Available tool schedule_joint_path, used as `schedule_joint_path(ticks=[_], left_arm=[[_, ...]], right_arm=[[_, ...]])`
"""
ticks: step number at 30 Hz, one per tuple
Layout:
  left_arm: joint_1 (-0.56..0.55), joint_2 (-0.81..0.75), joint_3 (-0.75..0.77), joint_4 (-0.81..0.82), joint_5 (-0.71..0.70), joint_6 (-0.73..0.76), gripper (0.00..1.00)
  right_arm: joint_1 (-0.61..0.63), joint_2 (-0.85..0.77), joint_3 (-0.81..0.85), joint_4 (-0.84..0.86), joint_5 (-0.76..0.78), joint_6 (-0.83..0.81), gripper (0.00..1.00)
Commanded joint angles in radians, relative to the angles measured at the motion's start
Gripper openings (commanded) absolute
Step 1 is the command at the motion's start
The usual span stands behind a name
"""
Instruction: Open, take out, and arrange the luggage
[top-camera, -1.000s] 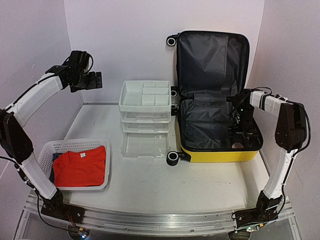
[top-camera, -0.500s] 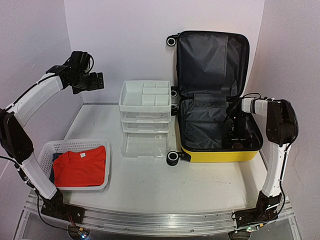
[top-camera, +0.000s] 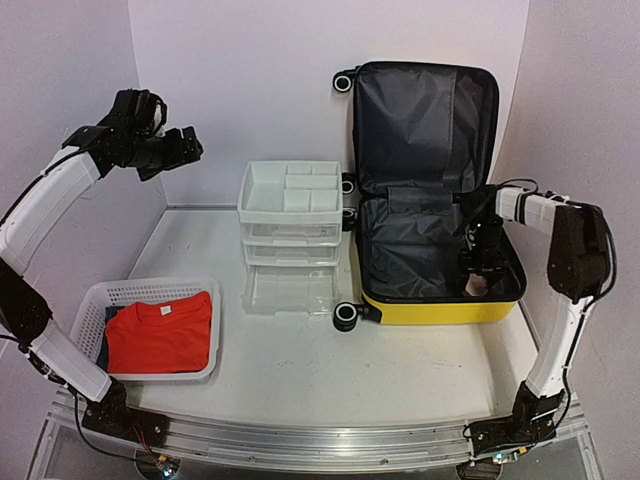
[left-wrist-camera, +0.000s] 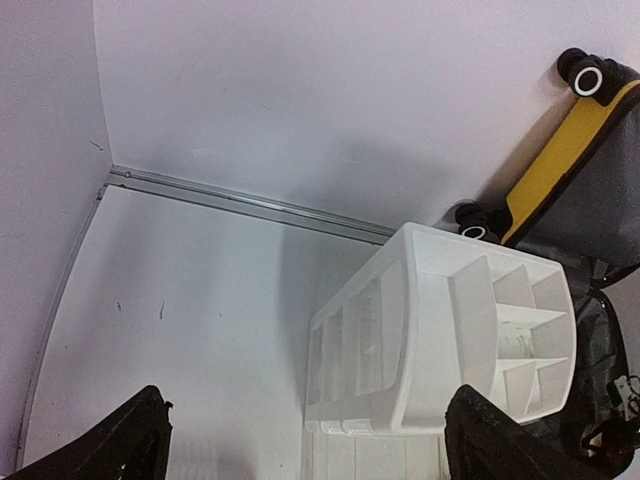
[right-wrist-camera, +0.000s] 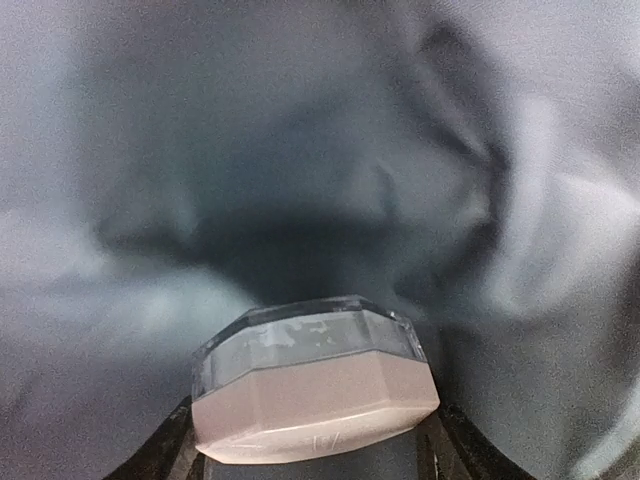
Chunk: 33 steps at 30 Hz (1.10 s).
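In the near right corner of the open luggage (top-camera: 440, 310) — lying at the right of the desk (top-camera: 300, 370), lid upright by the far wall — a small pink eight-sided jar (right-wrist-camera: 315, 400) is held up off the grey lining. The right claw (top-camera: 478, 272) points straight down on it, one finger either side; they already pinch it. The left claw (top-camera: 187, 148), spread wide and empty, hangs well apart at far left, so the lift looks like the right arm's.
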Motion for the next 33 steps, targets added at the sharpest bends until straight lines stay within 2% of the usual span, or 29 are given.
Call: schedule_joint_path(ticks=[1, 4, 7, 11, 16, 20, 24, 28, 33], left_arm=[[0.003, -0.077, -0.025, 0.010, 0.082, -0.034, 0.95], [0.003, -0.096, -0.058, 0.015, 0.123, -0.018, 0.97], [0.003, -0.095, -0.099, 0.026, 0.215, 0.017, 0.97], [0.003, -0.127, -0.164, 0.070, 0.342, 0.025, 0.95], [0.002, -0.264, -0.326, 0.222, 0.435, 0.031, 0.96], [0.003, -0.335, -0.384, 0.229, 0.497, 0.075, 0.96], [0.003, -0.385, -0.444, 0.235, 0.523, 0.089, 0.96], [0.003, -0.413, -0.481, 0.237, 0.589, 0.059, 0.96], [0.003, -0.468, -0.532, 0.235, 0.609, 0.034, 0.96]], right_arm=[[0.002, -0.250, 0.006, -0.004, -0.068, -0.040, 0.35], [0.001, -0.333, -0.032, 0.034, -0.148, -0.035, 0.35], [0.006, -0.424, -0.140, 0.217, -0.341, -0.022, 0.35], [0.074, -0.504, -0.209, 0.418, -0.505, -0.001, 0.35], [0.301, -0.460, -0.153, 0.488, -0.453, -0.033, 0.36], [0.491, -0.405, -0.121, 0.599, -0.364, -0.038, 0.37], [0.623, -0.249, 0.024, 0.601, -0.302, -0.075, 0.37], [0.734, -0.087, 0.207, 0.565, -0.169, -0.118, 0.37], [0.817, 0.068, 0.302, 0.558, 0.033, -0.135, 0.40]])
